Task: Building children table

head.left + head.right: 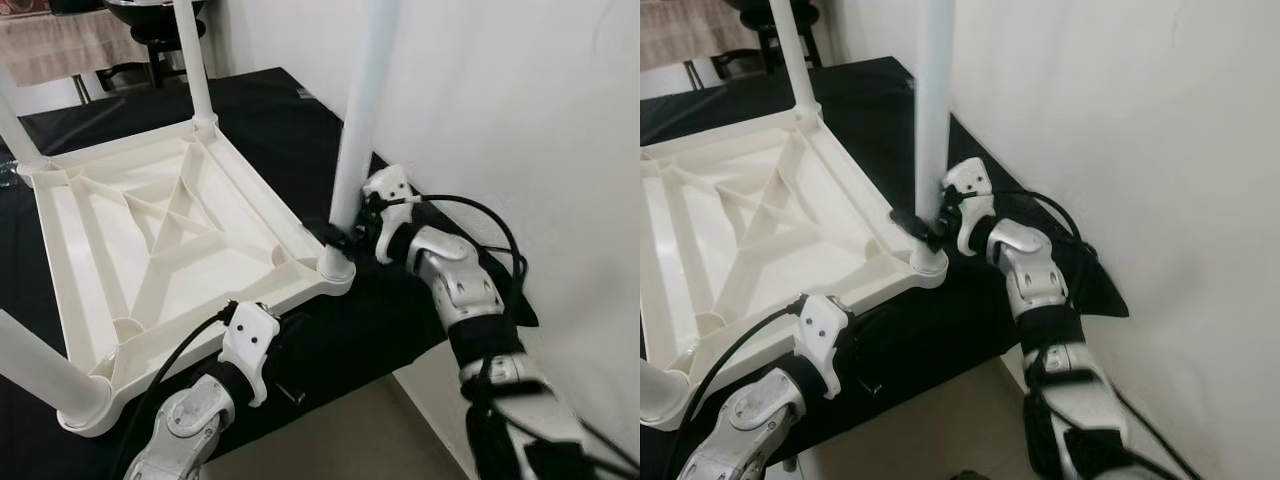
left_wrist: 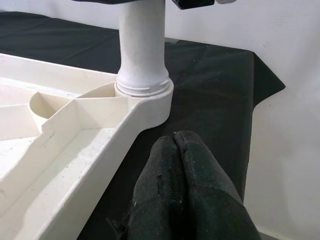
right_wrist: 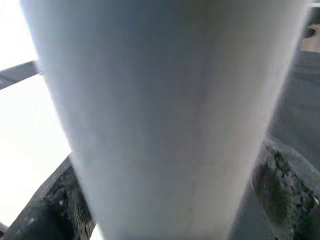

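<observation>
The landmark is the white ribbed plastic children's tabletop (image 1: 150,240), lying upside down on a black cloth-covered surface (image 1: 290,130).

Nearest the robot, the left gripper (image 2: 182,165) sits low at the tabletop's near edge, just beside the rim, its two black fingers pressed together on nothing and pointing toward the near-right corner socket (image 2: 147,97). A white tubular leg (image 1: 40,375) leans out of the near-left corner.

At the near-right corner, the tall white plastic table leg (image 1: 360,110) stands upright in its socket. The right gripper (image 1: 340,235) is open around this leg just above the socket, one black finger (image 3: 50,210) on each side of the tube in the right wrist view.

Beyond, a further white leg (image 1: 195,60) rises from the far-right corner, and another (image 1: 15,130) from the far-left.

The step in hand looks like seating the last leg: a ridged collar shows above the socket, so the leg may not be fully home, though I cannot tell. The next move probably calls for a firm downward push or twist along the leg's axis, with the left gripper steadying the rim.

Room is tight. The white wall (image 1: 520,110) runs close beside the right arm, and the cloth's edge drops to the floor (image 1: 360,440) right beside this corner of the tabletop, so a sideways shove could slide the top off. More open cloth lies beyond the tabletop's far-right corner.
</observation>
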### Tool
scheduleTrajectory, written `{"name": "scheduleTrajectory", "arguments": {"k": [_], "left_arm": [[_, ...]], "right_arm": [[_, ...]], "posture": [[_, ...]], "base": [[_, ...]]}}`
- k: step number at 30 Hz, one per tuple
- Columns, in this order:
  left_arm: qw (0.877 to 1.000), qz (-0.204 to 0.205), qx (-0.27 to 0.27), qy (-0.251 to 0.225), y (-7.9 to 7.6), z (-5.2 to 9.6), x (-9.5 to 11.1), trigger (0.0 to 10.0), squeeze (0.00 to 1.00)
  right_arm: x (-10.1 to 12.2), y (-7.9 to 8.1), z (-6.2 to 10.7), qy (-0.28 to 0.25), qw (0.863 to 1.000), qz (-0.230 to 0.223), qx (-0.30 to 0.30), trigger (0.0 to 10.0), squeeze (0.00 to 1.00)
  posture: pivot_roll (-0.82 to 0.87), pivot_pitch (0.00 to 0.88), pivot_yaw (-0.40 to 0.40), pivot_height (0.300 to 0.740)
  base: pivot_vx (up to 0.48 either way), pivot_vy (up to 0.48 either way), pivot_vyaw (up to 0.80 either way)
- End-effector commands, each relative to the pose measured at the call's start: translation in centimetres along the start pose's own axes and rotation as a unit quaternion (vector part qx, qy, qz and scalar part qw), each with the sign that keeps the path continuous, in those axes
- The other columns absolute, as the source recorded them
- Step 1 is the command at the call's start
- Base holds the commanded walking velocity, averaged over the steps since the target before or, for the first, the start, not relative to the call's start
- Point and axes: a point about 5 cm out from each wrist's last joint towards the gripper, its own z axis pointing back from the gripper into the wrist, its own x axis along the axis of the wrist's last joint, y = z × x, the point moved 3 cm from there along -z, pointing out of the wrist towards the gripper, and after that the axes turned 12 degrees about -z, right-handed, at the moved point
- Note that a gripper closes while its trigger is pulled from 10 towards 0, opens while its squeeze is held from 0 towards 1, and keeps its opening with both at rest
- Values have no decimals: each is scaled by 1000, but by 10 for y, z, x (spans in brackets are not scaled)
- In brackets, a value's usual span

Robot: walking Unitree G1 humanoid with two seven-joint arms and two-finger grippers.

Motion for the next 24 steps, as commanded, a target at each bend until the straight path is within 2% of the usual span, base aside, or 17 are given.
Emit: {"name": "scheduleTrajectory", "arguments": {"k": [1, 3, 4, 6, 7, 13, 17, 19, 20, 21, 22, 23, 24], "left_arm": [[1000, 0, 0, 9, -2, 1, -6, 10000, 0], [1000, 0, 0, 10, -2, 1, -6, 10000, 0], [1000, -1, 1, 10, -3, 1, -6, 10000, 0], [1000, -2, 2, 10, -3, 0, -6, 10000, 0], [1000, -2, 2, 10, -3, 0, -6, 10000, 0], [1000, 0, 4, 9, -4, 0, -6, 10000, 0], [1000, 4, 0, 8, -6, 1, -5, 10000, 0], [1000, 4, 0, 8, -6, 1, -5, 10000, 0], [1000, 4, 0, 8, -6, 2, -5, 10000, 0], [1000, 4, 0, 8, -6, 2, -5, 10000, 0], [1000, 4, 0, 8, -5, 3, -5, 10000, 0], [1000, 4, 0, 8, -5, 3, -5, 10000, 0], [1000, 6, 0, 8, -4, 4, -5, 10000, 0]], "right_arm": [[1, 9, -7, 16, 999, 1, 49, 10000, 0], [1, 9, -7, 18, 998, -1, 57, 10000, 0], [4, 7, -7, 15, 997, -17, 70, 8039, 0], [7, 5, -7, 9, 996, -37, 85, 8039, 0], [6, 4, -5, 5, 995, -49, 90, 0, 0], [-1, -6, 9, -5, 996, -53, 71, 0, 0], [-18, -19, 31, -20, 998, -63, -12, 0, 0], [-24, -19, 33, -19, 997, -72, -34, 0, 0], [-32, -19, 34, -18, 994, -84, -67, 0, 0], [-32, -19, 34, -18, 994, -84, -67, 0, 0], [-48, -30, 35, -46, 963, -111, -240, 0, 0], [-48, -30, 35, -46, 963, -111, -240, 0, 0], [-73, -20, 43, -37, 930, -153, -333, 0, 0]], "posture": [[29, 64, -82, 740], [29, 64, -82, 740], [41, 58, -91, 740], [41, 58, -91, 740], [43, 59, -90, 740], [31, 66, -85, 740], [28, 73, -85, 740], [26, 74, -86, 740], [26, 74, -86, 740], [26, 74, -86, 740], [10, 85, -84, 740], [10, 85, -84, 740], [10, 85, -84, 740]], "base": [[0, 0, 0], [0, 0, 0], [0, 0, 0], [0, 0, 0], [0, 0, 0], [0, 0, 0], [0, 0, 0], [0, 0, 0], [0, 0, 0], [0, 0, 0], [0, 0, 0], [0, 0, 0], [0, 0, 0]]}}
